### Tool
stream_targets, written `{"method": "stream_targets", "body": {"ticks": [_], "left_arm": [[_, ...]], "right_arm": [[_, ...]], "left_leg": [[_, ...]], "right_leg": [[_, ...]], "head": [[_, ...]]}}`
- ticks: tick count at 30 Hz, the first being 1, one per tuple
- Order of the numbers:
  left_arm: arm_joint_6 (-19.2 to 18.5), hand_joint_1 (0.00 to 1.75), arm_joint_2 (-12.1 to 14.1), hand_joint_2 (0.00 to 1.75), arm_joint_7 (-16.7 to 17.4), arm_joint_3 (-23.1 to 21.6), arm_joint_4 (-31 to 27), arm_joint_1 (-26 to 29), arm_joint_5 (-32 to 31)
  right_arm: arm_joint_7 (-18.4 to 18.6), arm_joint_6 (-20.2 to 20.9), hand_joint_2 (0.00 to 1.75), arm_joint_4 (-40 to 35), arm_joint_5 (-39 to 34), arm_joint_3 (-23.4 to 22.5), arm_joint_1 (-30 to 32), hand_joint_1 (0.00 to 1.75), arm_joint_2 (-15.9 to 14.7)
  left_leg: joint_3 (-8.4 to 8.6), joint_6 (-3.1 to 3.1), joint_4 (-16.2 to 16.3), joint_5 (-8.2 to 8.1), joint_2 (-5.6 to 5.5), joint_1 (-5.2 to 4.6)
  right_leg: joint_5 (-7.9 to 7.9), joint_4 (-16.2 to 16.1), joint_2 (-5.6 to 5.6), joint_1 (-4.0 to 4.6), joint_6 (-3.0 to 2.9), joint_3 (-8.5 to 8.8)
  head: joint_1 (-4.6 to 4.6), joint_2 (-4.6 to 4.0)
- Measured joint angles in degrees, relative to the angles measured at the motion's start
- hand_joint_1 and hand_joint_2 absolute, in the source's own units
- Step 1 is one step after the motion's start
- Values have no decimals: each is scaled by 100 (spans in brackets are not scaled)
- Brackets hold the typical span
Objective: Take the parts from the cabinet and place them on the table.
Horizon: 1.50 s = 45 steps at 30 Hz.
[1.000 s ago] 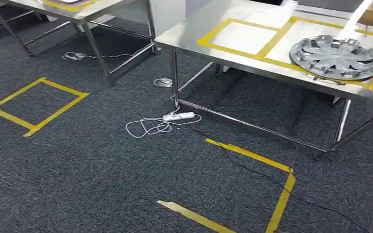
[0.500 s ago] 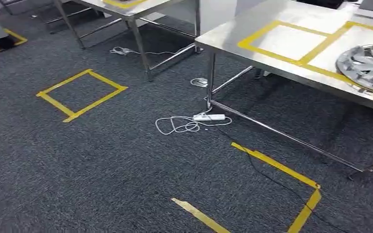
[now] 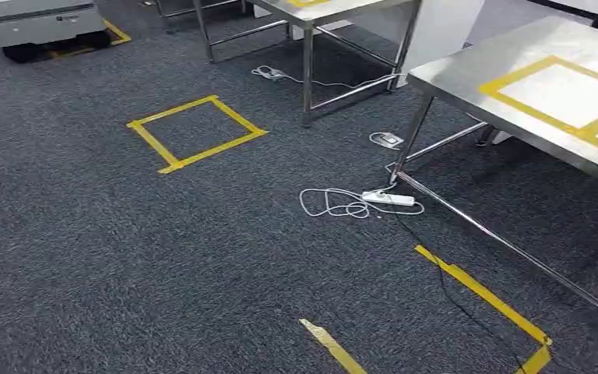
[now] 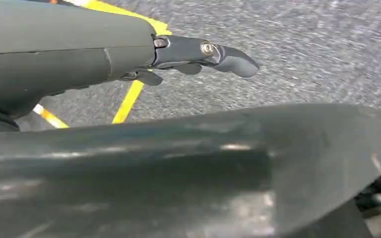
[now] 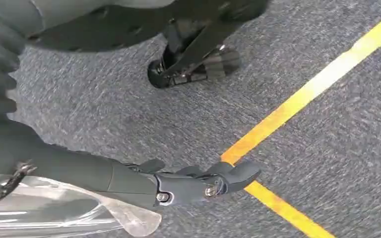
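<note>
Here, steel desk (image 3: 514,101) with yellow taped rectangles standing on dark speckled carpet (image 3: 163,257), white power strip (image 3: 393,199) lying beside its leg, left hand (image 4: 198,57) and right hand (image 5: 198,183) hanging over carpet, fingers apart, gripping nothing.

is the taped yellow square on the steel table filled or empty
Empty. In the head view the yellow tape square on the steel table encloses only bare metal; nothing sits inside it.
</note>
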Motion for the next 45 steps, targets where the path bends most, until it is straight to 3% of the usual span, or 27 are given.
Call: {"method": "stream_targets", "body": {"ticks": [2, 3, 4, 5, 8, 9, 11, 13, 15, 16, 18, 19, 20, 24, 25, 27, 29, 31, 33, 34, 35, 39, 40, 41, 42, 44, 45], "left_arm": [[0, 0, 2, 0, 0, 0, 0, 10, 0], [0, 0, -4, 0, -2, 0, 0, 10, 0], [0, 0, -7, 0, -7, 0, 0, 7, 0], [0, 0, -4, 0, -11, 0, 0, -9, 0], [0, 0, -2, 0, -20, 0, 0, 19, 0], [0, 0, 4, 0, -20, 0, 0, 22, 0], [2, 0, 2, 0, -20, 0, 0, 22, 2], [31, 0, 2, 0, -22, 0, 0, -7, 18], [35, 0, 2, 0, -28, 0, 0, 4, 15], [35, 0, 4, 0, -31, 0, 0, 19, 17], [37, 0, 7, 0, -37, 0, 0, 23, 17], [39, 0, 4, 0, -37, 0, 0, 13, 15], [37, 0, 2, 0, -37, 0, 0, -12, 15], [42, 0, 4, 0, -39, 2, 0, 13, 15], [44, 0, 4, 0, -39, 2, 0, 23, 17], [44, 0, 4, 0, -42, 2, 0, 0, 15], [44, 0, 2, 0, -44, 2, 2, -9, 15], [46, 0, 7, 0, -44, 4, 0, 1, 15], [46, 0, 7, 0, -44, 4, 2, 3, 15], [46, 0, 0, 0, -44, 4, 0, -1, 13], [46, 0, -9, 0, -46, 4, 2, -9, 13], [46, 0, -4, 0, -50, 9, 2, 25, 7], [46, 0, 0, 0, -50, 11, 2, 26, 7], [46, 0, 0, 0, -50, 11, 2, 28, 7], [48, 0, 2, 0, -50, 11, 2, 11, 7], [48, 0, 2, 0, -50, 11, 2, -12, 0], [46, 0, 2, 0, -50, 11, 2, -11, -2]], "right_arm": [[11, -4, 175, 0, 0, 0, 1, 0, -2], [11, -4, 175, 0, 4, 2, -2, 0, -2], [11, -4, 175, 0, 7, 2, -3, 0, -2], [9, -4, 175, 0, 13, 7, -4, 0, -2], [11, -4, 175, 2, 52, 37, -12, 0, -2], [11, -4, 175, 4, 63, 37, -10, 0, 2], [11, 0, 175, 4, 76, 44, -9, 0, 2], [11, -11, 175, 7, 103, 44, 20, 0, 2], [9, -37, 175, 7, 122, 46, 16, 0, 0], [4, -48, 175, 7, 131, 46, 8, 0, 0], [-6, -61, 175, 7, 142, 57, 3, 0, 0], [-9, -63, 175, 7, 153, 61, 6, 0, 0], [-11, -68, 175, 7, 153, 63, 8, 0, 0], [-18, -72, 175, 7, 160, 85, -40, 0, 2], [-18, -72, 175, 7, 175, 87, -49, 0, 2], [-18, -70, 175, 11, 175, 87, -52, 0, 2], [-18, -72, 175, 22, 175, 87, -31, 0, 2], [-18, -72, 175, 24, 179, 87, -19, 0, 2], [-18, -77, 175, 26, 192, 87, -23, 0, 0], [-13, -83, 175, 26, 214, 90, -26, 0, 2], [11, -87, 175, 28, 227, 90, -24, 0, 0], [76, -107, 175, 37, 273, 105, -33, 0, 0], [79, -107, 175, 39, 275, 118, -31, 0, 2], [76, -105, 175, 41, 275, 135, -26, 0, 2], [76, -103, 175, 46, 275, 142, -14, 0, 2], [76, -103, 175, 52, 278, 142, 16, 0, 2], [76, -103, 175, 52, 278, 142, 15, 0, 2]], "left_leg": [[16, -4, 13, -2, -180, 1], [25, -14, 19, -8, -256, 6], [19, -32, 28, -17, -316, 16], [-13, -75, 86, -36, -375, -26], [-67, -197, 41, 26, -552, 38], [-74, -227, 67, 9, -577, 32], [-229, -268, 441, -266, -59, 13], [-643, -323, 1326, -697, 100, 42], [-841, -360, 1754, -769, 133, 83], [-755, -367, 1596, -616, 145, 96], [-301, -360, 726, -131, 271, 107], [-54, -346, 236, 18, 525, 99], [2, -333, 118, -91, 677, 18], [-13, -169, 99, -93, 411, 22], [10, -127, 61, -66, 344, 55], [-6, -75, 62, -57, 228, 54], [-11, -42, 62, -70, 78, 33], [9, -35, 64, -75, -83, 11], [39, -39, 68, -83, -255, -1], [53, -46, 68, -88, -328, 0], [40, -64, 76, -97, -375, -11], [-44, -201, 64, -50, -616, 41], [-41, -210, 125, -109, -511, 36], [-106, -244, 276, -222, -173, 6], [-286, -285, 651, -447, 11, 13], [-733, -339, 1553, -828, 115, 47], [-868, -362, 1818, -876, 129, 67]], "right_leg": [[546, -710, 33, -1, -24, 258], [823, -1233, 138, -7, -44, 487], [934, -1623, 395, -20, -69, 648], [876, -1780, 505, -48, -85, 720], [873, -1759, 355, 9, -155, 768], [908, -1825, 275, -37, -204, 794], [910, -1849, 133, -30, -261, 826], [885, -1846, -62, -12, -291, 841], [862, -1845, -228, -6, -289, 856], [848, -1845, -294, -6, -280, 870], [811, -1844, -427, -9, -249, 927], [782, -1845, -487, 6, -213, 965], [743, -1829, -544, 54, -159, 899], [685, -1880, -773, 46, -44, 1074], [610, -1829, -645, 8, 3, 1039], [201, -1134, -170, 13, 5, 716], [-146, -176, -28, 20, -7, 207], [38, -67, 3, 24, -43, 42], [631, -899, 79, 27, -97, 342], [903, -1400, 229, 28, -132, 543], [878, -1610, 502, 23, -167, 645], [872, -1789, 342, 49, -219, 767], [912, -1865, 251, -1, -264, 809], [909, -1903, 190, 10, -275, 849], [897, -1905, 91, 18, -298, 873], [854, -1903, -113, 27, -327, 901], [841, -1901, -194, 28, -323, 909]], "head": [[0, 0], [2, 0], [2, 0], [-4, 0], [-9, 0], [-4, 0], [-65, 0], [-64, 0], [-63, 0], [-66, 0], [-66, 0], [-66, 0], [-72, 0], [-61, 0], [-41, 0], [-2, 0], [18, 0], [15, 0], [13, 0], [17, 0], [4, 0], [15, 0], [15, 0], [-12, 0], [-44, 0], [-37, 0], [-37, 0]]}}
